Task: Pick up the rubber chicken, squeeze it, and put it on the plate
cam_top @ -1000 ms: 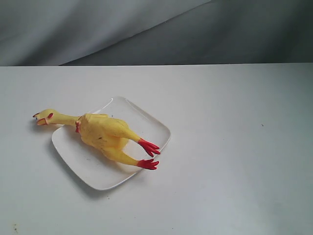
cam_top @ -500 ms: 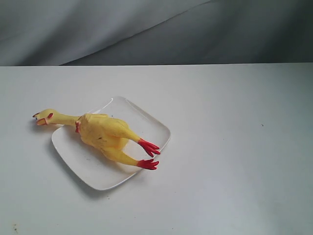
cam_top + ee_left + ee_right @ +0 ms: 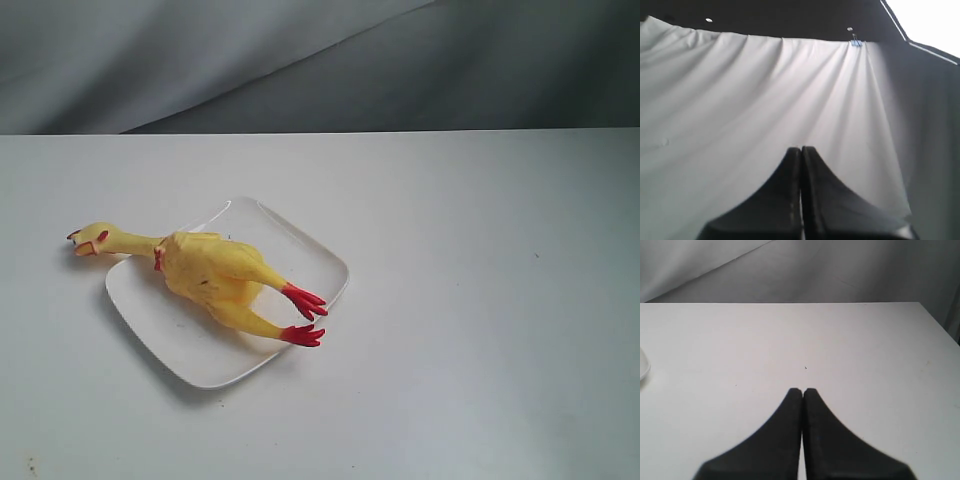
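Listing what we see: rubber chicken [image 3: 215,275] lying across plate [image 3: 296,250], head past its rim, well apart from both tools, exterior view only. Wrist views alone show left gripper [image 3: 801,150], right gripper [image 3: 802,391]: jaws pressed together.

Holds the left jaws pressed flat together, the two black fingers [image 3: 775,205] meeting along one thin seam from base to tip. Holds the right jaws the same way, fingertips [image 3: 794,393] touching, gripping nothing. Aims the right pair low and roughly level, with the surface just below and ahead of the tips. Tilts the left pair upward, well off the surface.
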Robot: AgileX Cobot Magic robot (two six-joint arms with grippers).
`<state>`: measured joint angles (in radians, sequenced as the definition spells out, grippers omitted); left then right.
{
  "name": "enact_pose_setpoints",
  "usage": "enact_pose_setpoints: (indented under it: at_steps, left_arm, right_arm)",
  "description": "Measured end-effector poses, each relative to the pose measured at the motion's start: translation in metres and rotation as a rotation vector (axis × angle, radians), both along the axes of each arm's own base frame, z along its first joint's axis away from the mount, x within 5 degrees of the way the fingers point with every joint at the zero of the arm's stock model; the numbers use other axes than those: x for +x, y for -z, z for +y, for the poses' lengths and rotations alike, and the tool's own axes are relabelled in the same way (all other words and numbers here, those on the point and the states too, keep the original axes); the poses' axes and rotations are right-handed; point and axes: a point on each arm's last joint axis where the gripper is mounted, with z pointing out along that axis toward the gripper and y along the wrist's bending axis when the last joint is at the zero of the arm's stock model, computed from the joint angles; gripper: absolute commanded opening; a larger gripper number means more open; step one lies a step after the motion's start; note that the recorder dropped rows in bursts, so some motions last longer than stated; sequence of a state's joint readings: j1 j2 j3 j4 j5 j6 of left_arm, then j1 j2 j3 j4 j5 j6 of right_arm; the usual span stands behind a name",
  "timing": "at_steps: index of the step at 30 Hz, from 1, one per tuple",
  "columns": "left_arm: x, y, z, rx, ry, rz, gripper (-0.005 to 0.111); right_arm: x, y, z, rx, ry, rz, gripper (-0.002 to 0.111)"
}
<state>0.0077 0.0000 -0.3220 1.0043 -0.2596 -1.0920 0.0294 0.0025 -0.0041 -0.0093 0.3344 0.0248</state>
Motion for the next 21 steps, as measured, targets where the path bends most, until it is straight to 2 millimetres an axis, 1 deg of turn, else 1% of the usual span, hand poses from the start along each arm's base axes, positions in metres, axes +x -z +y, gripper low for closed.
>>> enact_pose_setpoints:
  at_steps: [3,9,18,21]
  left_arm:
    - [-0.002,-0.005,0.006,-0.062,-0.041,-0.059,0.000]
    - [-0.002,-0.006,0.014,-0.033,-0.168,-0.081,0.000]
    - [0.003,0.000,0.018,0.006,-0.242,-0.016,0.000]
    - [0.005,0.004,0.019,0.019,-0.252,0.035,0.000]
  right_arm:
    - [0.000,0.000,0.000,0.000,0.000,0.000,0.000]
    - [0.000,0.000,0.000,0.000,0.000,0.000,0.000]
    - [0.000,0.000,0.000,0.000,0.000,0.000,0.000]
    - [0.000,0.000,0.000,0.000,0.000,0.000,0.000]
